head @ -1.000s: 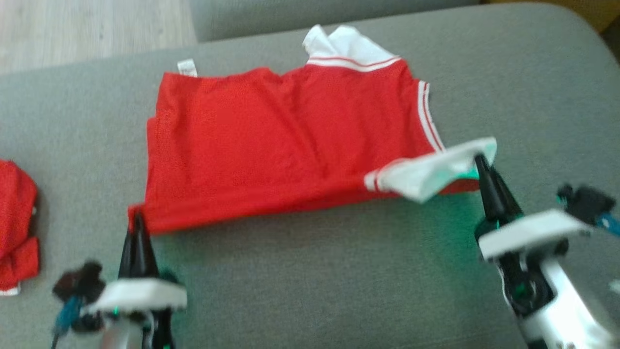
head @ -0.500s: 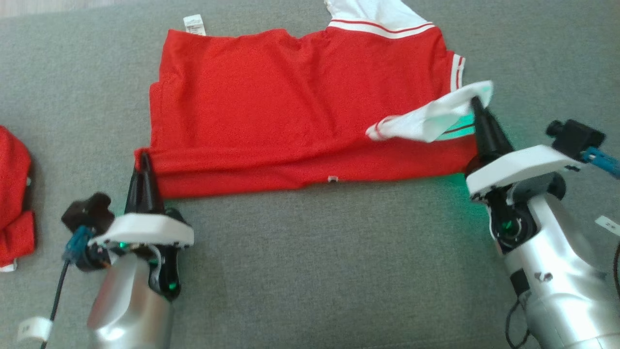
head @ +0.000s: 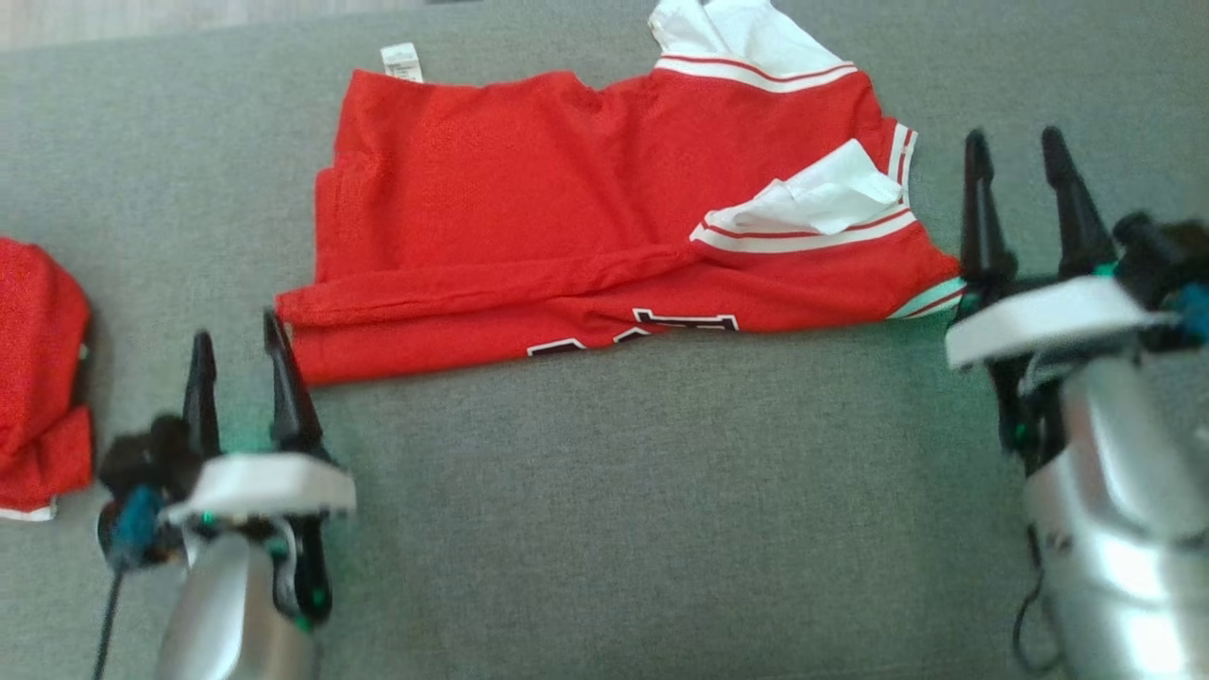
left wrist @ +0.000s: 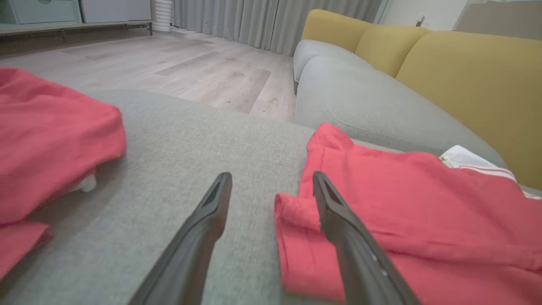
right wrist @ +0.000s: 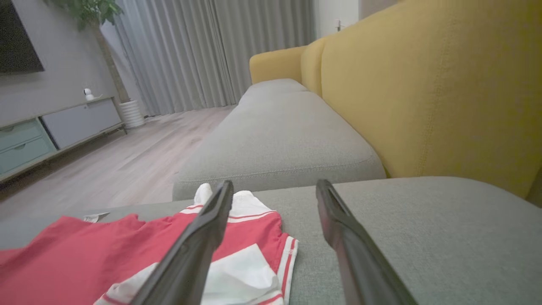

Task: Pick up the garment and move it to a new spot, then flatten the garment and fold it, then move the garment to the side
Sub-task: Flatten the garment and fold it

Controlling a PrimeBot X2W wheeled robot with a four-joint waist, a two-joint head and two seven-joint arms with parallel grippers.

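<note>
Reading what little writing there is, you get black letters outlined in white peeking from under the fold along the near edge of the red jersey. Only their tops show, so you cannot make out a word. A small white care tag sticks out past the jersey's far left corner, and its print is too small to read.

You find the jersey lying on the grey sofa seat, folded lengthwise, with a long ridge running just inside its near edge. White trim with red stripes borders its far right corner. A white panel is turned back over its right end.

Your left gripper stands at the jersey's near left corner, its two dark fingers spread apart and pinching nothing. In the left wrist view one finger crosses in front of that corner, just beside the cloth. Whether it touches the fabric you cannot tell.

Your right gripper sits just off the jersey's right end, beside the striped edge. Its fingers are also spread wide, with sofa fabric between them. In the right wrist view the jersey's white panel and stripes lie behind one finger, while the other finger is clear of the cloth.

A second red garment lies bunched up, well apart from the jersey's left end. A yellow backrest rises beyond the jersey's right end.
</note>
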